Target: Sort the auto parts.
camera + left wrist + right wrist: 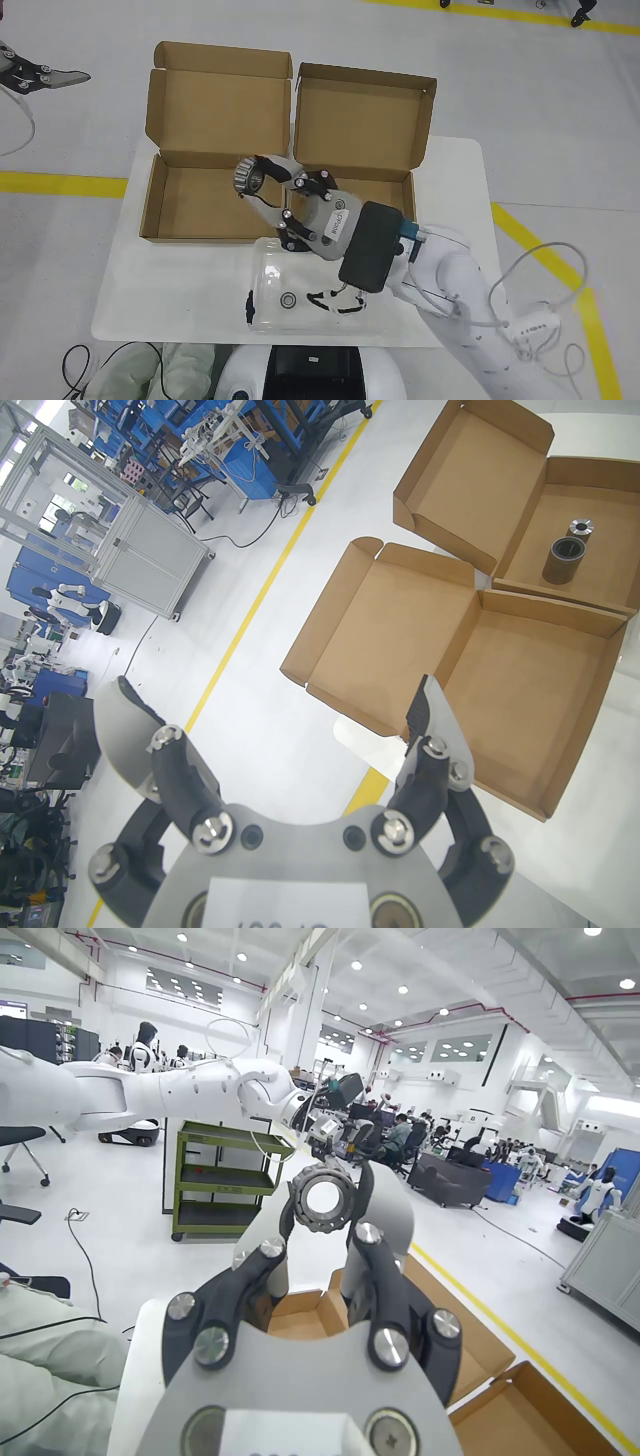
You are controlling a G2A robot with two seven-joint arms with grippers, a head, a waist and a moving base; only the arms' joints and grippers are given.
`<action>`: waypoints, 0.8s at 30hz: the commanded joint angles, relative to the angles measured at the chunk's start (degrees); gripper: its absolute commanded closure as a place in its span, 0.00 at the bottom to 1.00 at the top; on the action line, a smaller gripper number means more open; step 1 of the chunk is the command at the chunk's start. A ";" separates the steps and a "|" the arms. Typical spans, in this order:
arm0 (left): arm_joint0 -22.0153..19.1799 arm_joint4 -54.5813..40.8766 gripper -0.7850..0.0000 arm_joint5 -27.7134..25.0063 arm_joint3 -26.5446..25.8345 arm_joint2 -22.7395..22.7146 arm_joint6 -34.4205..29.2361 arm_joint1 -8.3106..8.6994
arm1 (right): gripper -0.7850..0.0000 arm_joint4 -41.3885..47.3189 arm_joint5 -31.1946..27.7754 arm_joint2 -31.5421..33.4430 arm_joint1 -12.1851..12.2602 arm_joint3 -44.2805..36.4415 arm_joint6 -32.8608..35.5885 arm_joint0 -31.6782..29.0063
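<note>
Top view: right jaws are clamped on a roller bearing (248, 177), held in the air over the left-hand cardboard box (190, 212) on the white surface (458, 195). Left jaws stand apart, well off to the side.

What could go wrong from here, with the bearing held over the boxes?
1. The bearing sits only at the tips of the fingers of the right gripper, on its round rim; it might slip or twist out.
2. It hangs over the empty box, seemingly well above it; released there, it could bounce out.
3. The right arm crosses the clear tray; lowering might nudge it.
</note>
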 commanded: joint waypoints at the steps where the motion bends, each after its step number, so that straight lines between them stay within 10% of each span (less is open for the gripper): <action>1: 0.00 0.00 0.00 0.00 0.00 0.00 0.00 0.00 | 1.00 0.01 0.56 -0.23 -0.18 -0.48 0.75 0.78; 24: 0.00 0.00 0.00 0.00 0.00 0.00 0.00 0.00 | 1.00 -2.65 0.37 1.97 -0.01 -1.07 2.41 -3.13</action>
